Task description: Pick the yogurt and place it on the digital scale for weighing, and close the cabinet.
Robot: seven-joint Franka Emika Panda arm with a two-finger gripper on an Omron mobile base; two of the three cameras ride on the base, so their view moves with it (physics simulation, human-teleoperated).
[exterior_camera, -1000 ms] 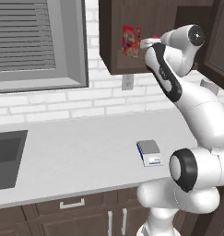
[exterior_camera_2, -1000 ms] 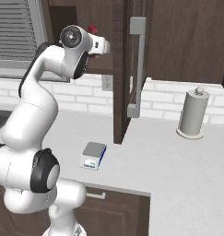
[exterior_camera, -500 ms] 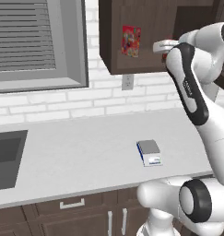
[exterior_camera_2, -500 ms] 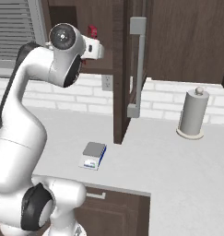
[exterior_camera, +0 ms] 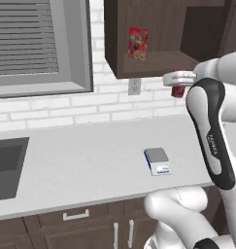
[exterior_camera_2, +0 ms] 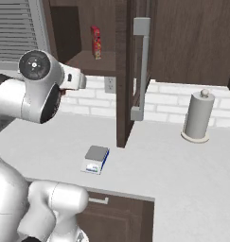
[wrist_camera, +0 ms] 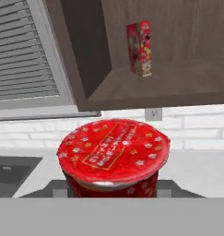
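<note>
Tool [exterior_camera: 178,83] pinching yogurt [wrist_camera: 113,156], held high above desk [exterior_camera: 90,160], just outside cabinet [exterior_camera: 153,34]. Scale [exterior_camera: 157,161] well below, small. Grip depth apparently shallow, hard to judge. Risks: cup slipping on descent, landing off platform, tipping; door [exterior_camera_2: 135,71] left open.

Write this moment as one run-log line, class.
gripper: shut on yogurt | digital scale: bare | cabinet: open

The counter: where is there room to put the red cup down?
The counter is bare between the sink and the digital scale, and from the scale to the paper towel roll. The open cabinet door crowds the back.
</note>
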